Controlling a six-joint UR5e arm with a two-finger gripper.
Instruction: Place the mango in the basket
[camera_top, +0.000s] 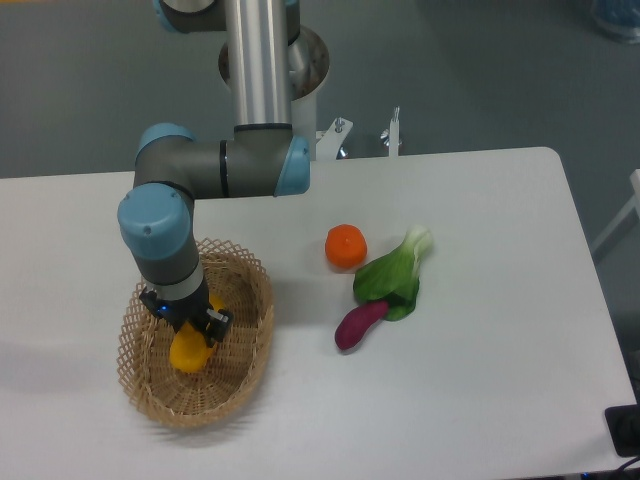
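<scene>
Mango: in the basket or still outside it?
In. The mango sits within the basket rim, under the gripper.

Robotics lab, UR5e arm (255, 165) bolted by white table (480, 400), grey floor (80, 90)

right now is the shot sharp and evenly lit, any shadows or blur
Fixed camera: soft, even light, no glare on the table; a faint shadow lies left of the basket; the image is slightly soft, so the gripper over the mango lacks detail.
</scene>
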